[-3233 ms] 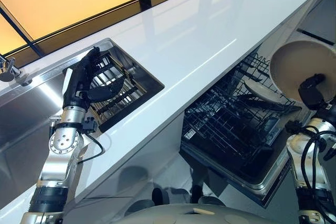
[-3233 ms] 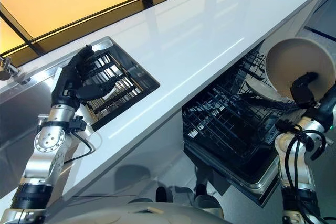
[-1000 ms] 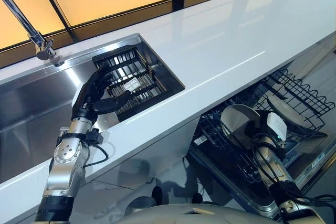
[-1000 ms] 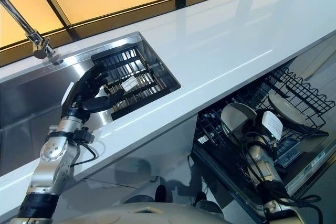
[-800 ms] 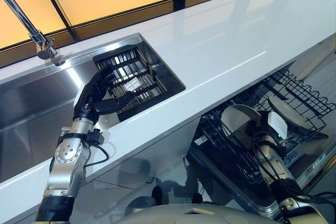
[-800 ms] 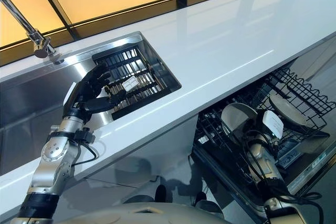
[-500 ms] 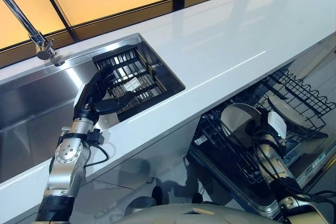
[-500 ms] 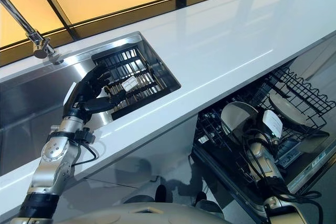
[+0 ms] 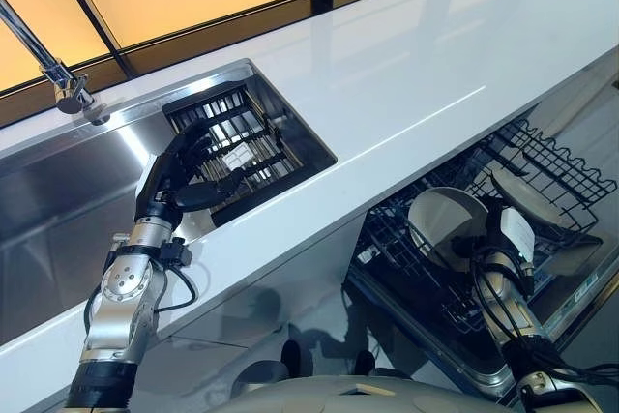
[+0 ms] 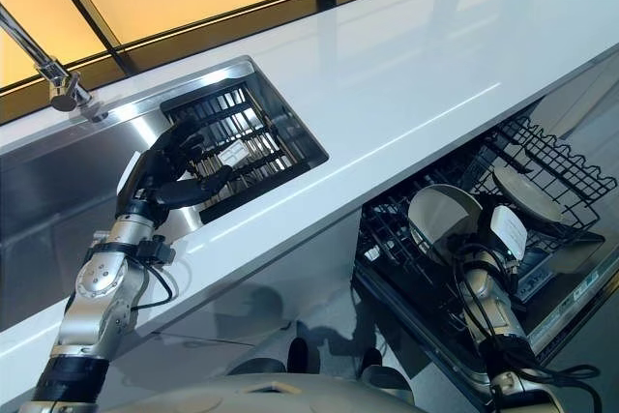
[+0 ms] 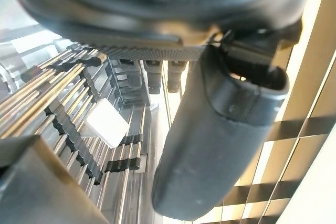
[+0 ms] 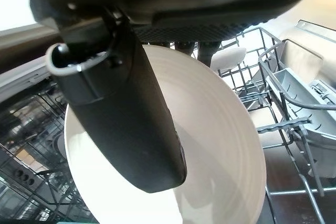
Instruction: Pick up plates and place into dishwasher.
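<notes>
- Right now my right hand [image 12: 121,114] is down in the dishwasher's lower rack [image 9: 551,166], thumb across the face of the plate [image 9: 447,224] and fingers behind it, but open, so I am no longer gripping it by the rim.
- That plate stands tilted on edge among the dark wire tines at the near left part of the rack; I cannot tell whether its lower rim is seated in a slot yet.
- Another plate [image 10: 524,192] already sits further right in the same rack, apart from mine.
- My left hand [image 9: 184,176] hovers over the sink [image 9: 58,191], partly over the drying rack [image 10: 242,142] set into it, fingers loosely curled around nothing.
- What I judge could go wrong: if I have let go before the rim dropped between two tines, the plate may tip flat or slide against the wires and chip.
- Pushing down at this tilt could also wedge the rim on top of a tine instead of beside it.
- My thumb lies well across the plate's face, so pulling out carelessly could drag the plate back up with it.
- The white table [image 9: 416,55] edge is off to the side of my arm, so lifting straight up is clear of it.
</notes>
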Robot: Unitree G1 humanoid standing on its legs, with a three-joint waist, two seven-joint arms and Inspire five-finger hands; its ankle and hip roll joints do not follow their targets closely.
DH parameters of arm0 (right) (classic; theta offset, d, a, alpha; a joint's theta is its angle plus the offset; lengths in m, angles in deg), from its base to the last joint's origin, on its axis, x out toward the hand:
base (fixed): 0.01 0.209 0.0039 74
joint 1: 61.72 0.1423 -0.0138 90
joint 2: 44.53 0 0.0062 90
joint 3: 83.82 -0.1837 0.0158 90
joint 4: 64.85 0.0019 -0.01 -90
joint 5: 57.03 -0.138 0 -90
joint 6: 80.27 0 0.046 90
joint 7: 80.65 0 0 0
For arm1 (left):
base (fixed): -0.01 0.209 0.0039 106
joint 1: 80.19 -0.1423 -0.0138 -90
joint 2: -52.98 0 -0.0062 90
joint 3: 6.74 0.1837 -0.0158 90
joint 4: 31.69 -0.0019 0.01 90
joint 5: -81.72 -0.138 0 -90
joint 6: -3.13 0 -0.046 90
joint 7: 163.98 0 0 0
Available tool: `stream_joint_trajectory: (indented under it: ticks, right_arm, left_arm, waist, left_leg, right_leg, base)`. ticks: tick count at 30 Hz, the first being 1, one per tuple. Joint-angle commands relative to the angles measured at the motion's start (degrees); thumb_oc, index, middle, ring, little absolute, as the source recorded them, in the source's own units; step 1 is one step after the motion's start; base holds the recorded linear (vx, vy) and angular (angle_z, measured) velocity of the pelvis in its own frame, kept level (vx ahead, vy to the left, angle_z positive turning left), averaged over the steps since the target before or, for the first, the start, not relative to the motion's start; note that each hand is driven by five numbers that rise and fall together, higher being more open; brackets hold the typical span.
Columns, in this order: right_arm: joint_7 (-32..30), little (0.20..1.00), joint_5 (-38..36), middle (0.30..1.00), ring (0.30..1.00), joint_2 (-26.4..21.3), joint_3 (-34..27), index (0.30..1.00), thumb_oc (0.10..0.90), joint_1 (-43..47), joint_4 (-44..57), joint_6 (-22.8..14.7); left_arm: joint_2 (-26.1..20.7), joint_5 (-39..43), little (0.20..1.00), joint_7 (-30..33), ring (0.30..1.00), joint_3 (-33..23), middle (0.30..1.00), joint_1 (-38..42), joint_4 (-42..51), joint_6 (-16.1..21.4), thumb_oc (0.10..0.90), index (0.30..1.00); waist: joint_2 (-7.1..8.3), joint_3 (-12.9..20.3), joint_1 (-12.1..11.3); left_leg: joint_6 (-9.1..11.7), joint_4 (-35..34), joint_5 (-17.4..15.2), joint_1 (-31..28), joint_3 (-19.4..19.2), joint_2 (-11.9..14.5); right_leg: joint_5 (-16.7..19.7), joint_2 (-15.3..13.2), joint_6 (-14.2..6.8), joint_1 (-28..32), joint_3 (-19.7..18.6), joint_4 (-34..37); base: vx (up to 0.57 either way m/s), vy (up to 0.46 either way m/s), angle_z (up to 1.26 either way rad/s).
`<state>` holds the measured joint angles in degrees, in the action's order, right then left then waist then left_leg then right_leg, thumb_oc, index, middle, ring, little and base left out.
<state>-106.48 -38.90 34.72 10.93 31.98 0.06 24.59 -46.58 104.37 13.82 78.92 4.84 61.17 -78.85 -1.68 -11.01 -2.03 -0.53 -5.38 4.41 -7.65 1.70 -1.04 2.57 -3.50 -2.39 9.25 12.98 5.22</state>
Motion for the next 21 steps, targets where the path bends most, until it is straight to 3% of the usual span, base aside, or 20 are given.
stream_joint_trajectory:
  ticks: [1,5,9,15,21]
  right_arm:
    - [-2.57,0.900,-2.56,0.900,0.900,-2.13,-1.83,0.900,0.800,2.37,7.49,-5.02]
    - [-4.00,0.900,-8.03,0.900,0.900,-1.56,-3.93,0.900,0.800,2.13,11.29,-8.82]
    - [-6.38,0.900,-12.52,0.900,0.900,-0.99,-6.75,0.900,0.800,2.04,16.31,-15.57]
    - [-8.65,0.900,-14.27,0.900,0.900,-0.87,-11.24,0.900,0.800,1.56,20.28,-23.48]
    - [-9.15,0.900,-14.99,0.900,0.900,-1.48,-14.33,0.900,0.800,1.00,22.17,-24.85]
  left_arm:
    - [-3.26,1.81,0.900,0.19,0.900,-2.20,0.900,5.17,-0.19,6.67,0.800,0.900]
    - [-3.24,1.74,0.900,0.82,0.900,-2.26,0.900,5.19,-0.51,6.88,0.800,0.900]
    - [-3.07,1.49,0.900,1.32,0.900,-2.38,0.900,5.04,-0.48,6.95,0.800,0.900]
    - [-3.01,1.92,0.900,0.77,0.900,-3.09,0.900,4.51,-1.11,7.46,0.800,0.900]
    - [-3.45,2.32,0.900,0.49,0.900,-3.68,0.900,4.66,-0.99,6.88,0.800,0.900]
  waist:
    - [0.11,1.52,0.31]
    - [0.17,1.35,0.81]
    - [0.09,1.16,1.36]
    - [0.10,1.38,2.00]
    - [0.42,1.68,2.44]
  left_leg:
    - [-0.58,0.38,-6.23,-2.08,-4.67,-0.87]
    - [-0.58,0.38,-6.34,-2.22,-5.04,-0.82]
    - [-0.65,0.38,-6.38,-2.20,-5.41,-0.78]
    - [-0.69,0.38,-6.70,-2.20,-6.13,-0.81]
    - [-0.67,0.38,-6.75,-2.16,-6.83,-0.78]
  right_leg:
    - [-5.48,2.26,-1.28,-0.11,-0.31,-4.64]
    - [-5.36,2.32,-1.39,-0.10,-0.63,-4.54]
    - [-5.28,2.38,-1.46,-0.30,-1.00,-4.52]
    - [-5.22,2.45,-1.65,-0.51,-1.40,-4.28]
    - [-5.06,2.61,-1.64,-0.57,-1.75,-3.94]
  base:
    - [0.00,0.000,0.00]
    - [0.00,-0.001,-0.02]
    - [-0.01,0.004,-0.08]
    - [-0.01,0.004,-0.04]
    - [0.00,-0.001,-0.01]
